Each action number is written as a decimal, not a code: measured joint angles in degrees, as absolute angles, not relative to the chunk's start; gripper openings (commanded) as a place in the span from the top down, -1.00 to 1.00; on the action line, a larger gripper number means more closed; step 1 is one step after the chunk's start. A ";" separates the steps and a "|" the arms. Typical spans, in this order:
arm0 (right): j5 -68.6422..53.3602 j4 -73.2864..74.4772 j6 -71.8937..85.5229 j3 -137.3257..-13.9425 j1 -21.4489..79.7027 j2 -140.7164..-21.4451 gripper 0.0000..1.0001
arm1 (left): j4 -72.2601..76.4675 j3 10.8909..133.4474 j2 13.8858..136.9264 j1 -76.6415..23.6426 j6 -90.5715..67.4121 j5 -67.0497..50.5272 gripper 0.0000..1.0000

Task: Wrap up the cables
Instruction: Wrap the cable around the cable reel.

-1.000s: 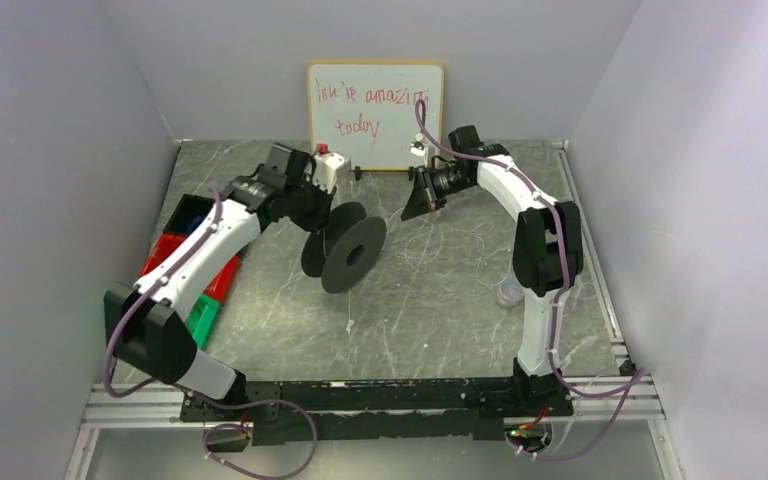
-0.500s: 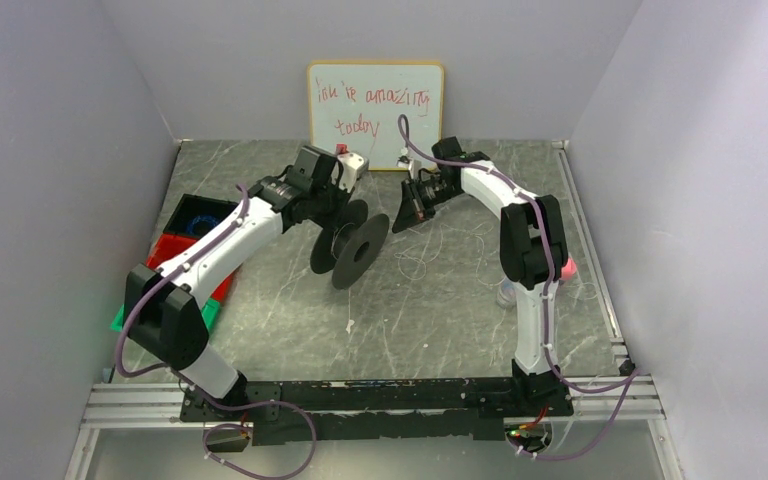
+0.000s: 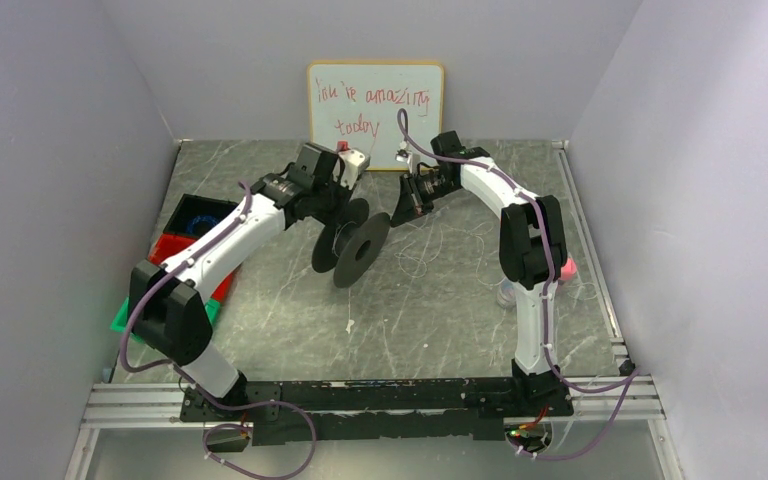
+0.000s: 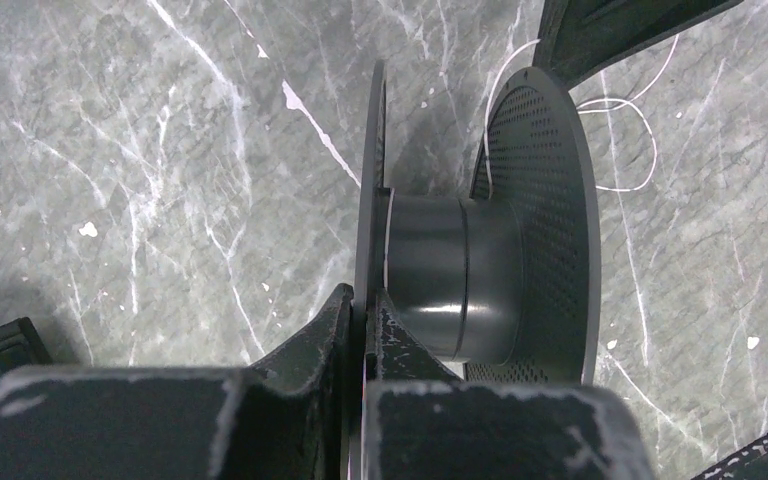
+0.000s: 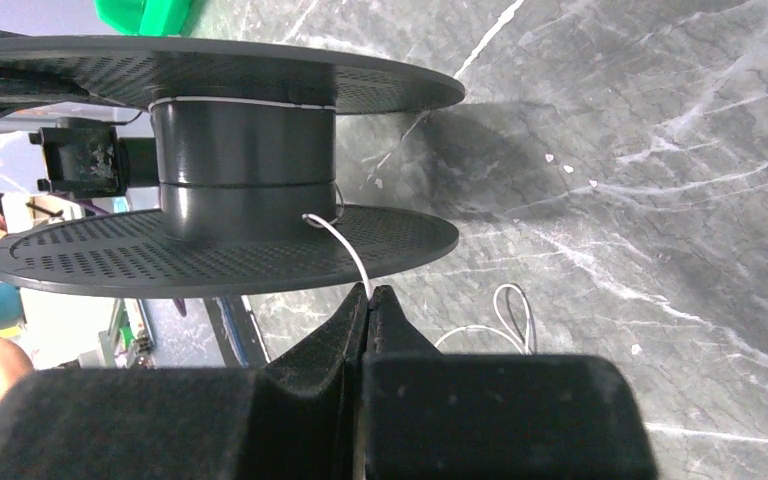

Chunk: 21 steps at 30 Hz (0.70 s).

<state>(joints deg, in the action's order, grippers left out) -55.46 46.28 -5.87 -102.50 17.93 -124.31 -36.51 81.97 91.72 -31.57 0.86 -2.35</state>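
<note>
The right gripper is pinching the cable between closed fingertips. The thin white strand is running up and slightly left from those tips to the hub of the black spool, just ahead, where one turn is lying near the far flange. The left gripper is clamping one flange's rim, holding the spool's flanges crosswise to the right fingers. Slack cable is looping on the table beside them.
</note>
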 measured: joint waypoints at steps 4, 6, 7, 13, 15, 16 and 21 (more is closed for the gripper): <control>-55.31 46.33 -5.87 -102.61 17.93 -124.31 1.00 | -36.97 82.94 92.62 -31.46 0.89 -2.96 0.72; -55.07 46.50 -5.87 -102.91 17.93 -124.31 1.00 | -37.06 83.53 93.25 -31.42 0.86 -3.38 0.67; -54.92 46.52 -5.87 -103.15 17.93 -124.38 1.00 | -37.12 83.66 93.41 -31.38 0.86 -3.51 0.67; -54.39 46.59 -5.89 -104.20 17.93 -124.57 1.00 | -40.49 83.90 95.64 -30.68 0.80 -4.91 0.63; -54.33 46.59 -5.89 -104.20 17.93 -124.57 1.00 | -41.25 83.90 95.64 -30.44 0.71 -5.39 0.69; -54.28 46.61 -5.89 -104.20 17.93 -124.60 1.00 | -41.45 83.90 95.64 -30.37 0.71 -5.65 0.81; -54.22 46.74 -5.89 -104.20 17.93 -124.66 1.00 | -41.58 84.01 95.64 -30.06 0.91 -5.78 0.95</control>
<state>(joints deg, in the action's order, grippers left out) -54.22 46.74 -5.89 -104.20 17.93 -124.66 -41.58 84.01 95.64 -30.06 0.91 -5.78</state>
